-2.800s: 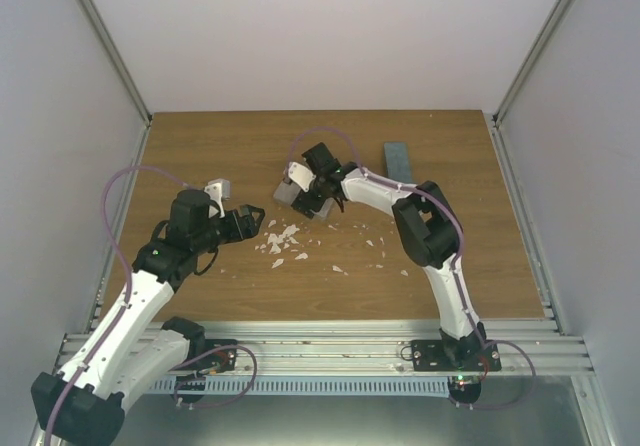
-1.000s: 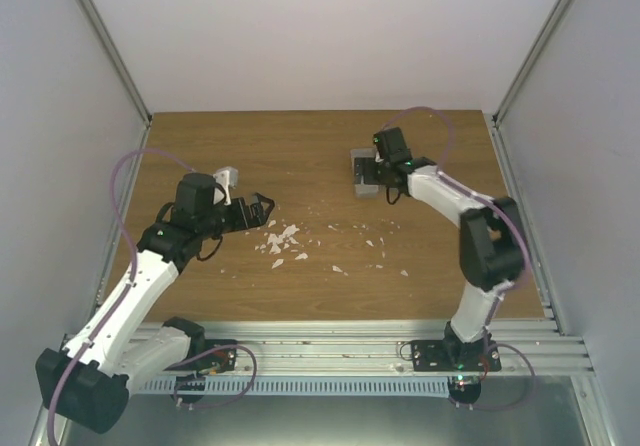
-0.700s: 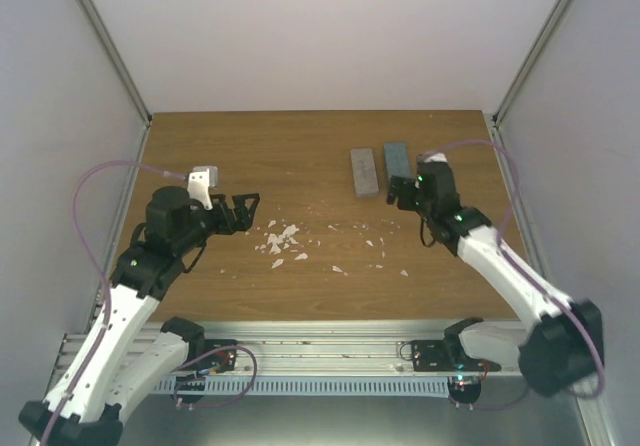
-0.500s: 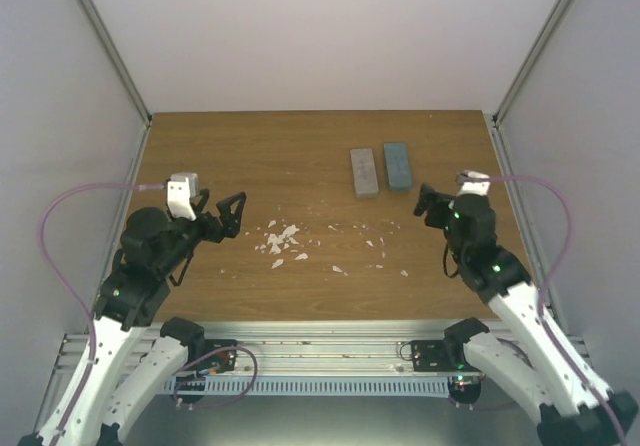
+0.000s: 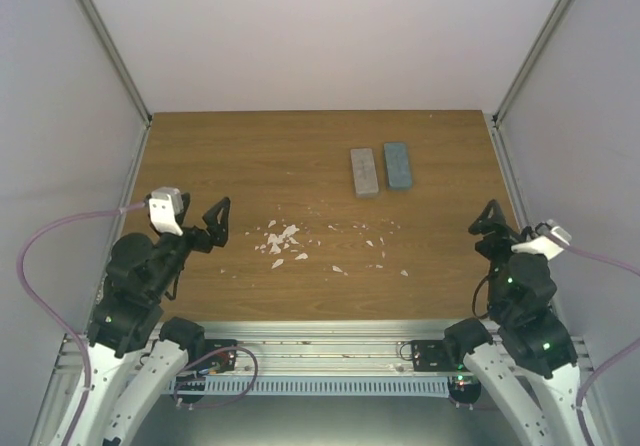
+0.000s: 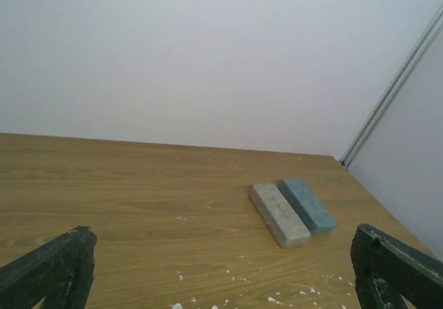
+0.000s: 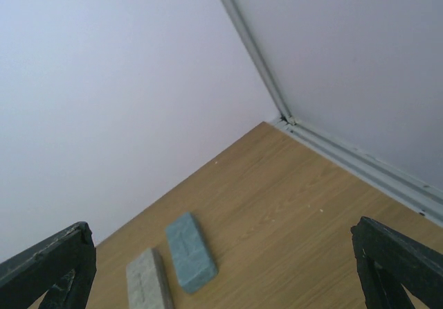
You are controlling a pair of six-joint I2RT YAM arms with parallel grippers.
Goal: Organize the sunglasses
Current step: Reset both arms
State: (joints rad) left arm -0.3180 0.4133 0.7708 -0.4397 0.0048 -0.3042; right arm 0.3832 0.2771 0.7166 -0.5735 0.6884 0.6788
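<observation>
the wooden desk [image 5: 250,156] is carrying everything; the left arm [image 5: 135,276] and right arm [image 5: 525,301] are sitting folded near its front corners, well apart from each other. a grey case [image 5: 364,172] and a blue-grey case [image 5: 398,165] are lying shut, side by side with a narrow gap between them, toward the back right. the left pincer [image 5: 212,224] and right pincer [image 5: 485,221] are both gaping wide, holding nothing. small white flecks [image 5: 283,236] are lying scattered mid-desk. where the sunglasses are lying cannot be told from these views
</observation>
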